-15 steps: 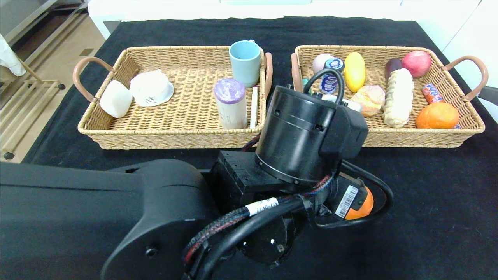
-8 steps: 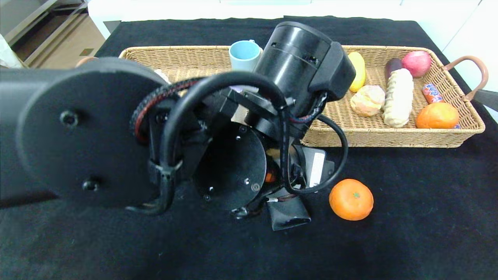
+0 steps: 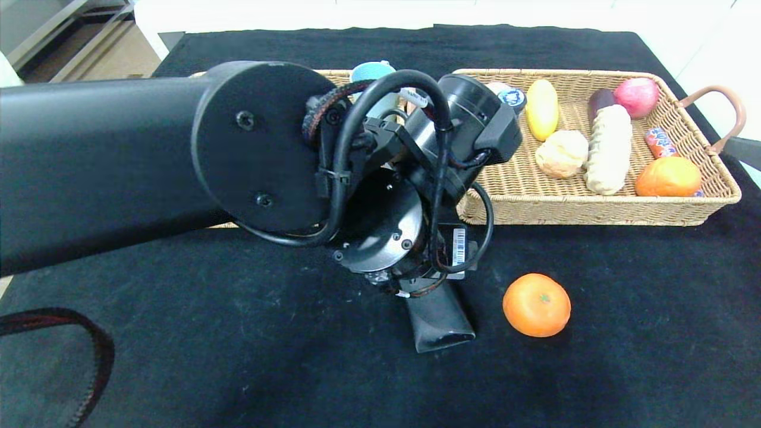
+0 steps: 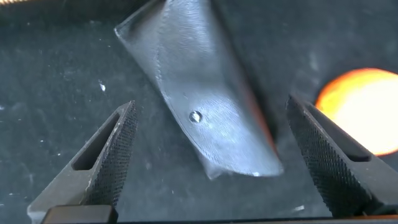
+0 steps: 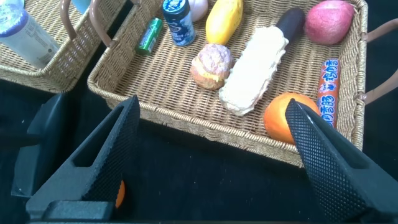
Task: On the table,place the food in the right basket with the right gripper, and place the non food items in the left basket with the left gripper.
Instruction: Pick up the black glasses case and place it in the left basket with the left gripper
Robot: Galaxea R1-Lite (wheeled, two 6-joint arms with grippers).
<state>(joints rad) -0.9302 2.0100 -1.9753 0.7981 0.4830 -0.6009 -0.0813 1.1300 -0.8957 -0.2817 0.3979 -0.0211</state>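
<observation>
A flat black wedge-shaped pouch [image 3: 440, 324] lies on the black table in front of the baskets. An orange [image 3: 536, 304] lies just to its right. My left arm reaches across the head view, and its wrist hangs over the pouch's far end. In the left wrist view my left gripper [image 4: 211, 107] is open, with one finger on either side of the pouch [image 4: 205, 106], not touching it, and the orange [image 4: 367, 109] is beyond one finger. My right gripper [image 5: 211, 104] is open and empty, above the table before the right basket [image 5: 186, 118].
The right basket [image 3: 594, 208] holds a yellow fruit [image 3: 541, 107], a bread roll [image 3: 560, 153], a long white loaf [image 3: 609, 148], an apple [image 3: 636, 96] and an orange [image 3: 667, 176]. My left arm hides most of the left basket [image 3: 333, 74]; a blue cup [image 3: 371, 70] shows.
My left arm has swung up and stretched out. Its wrist has moved left off the orange, which now shows in full, and stands over the black pouch.
</observation>
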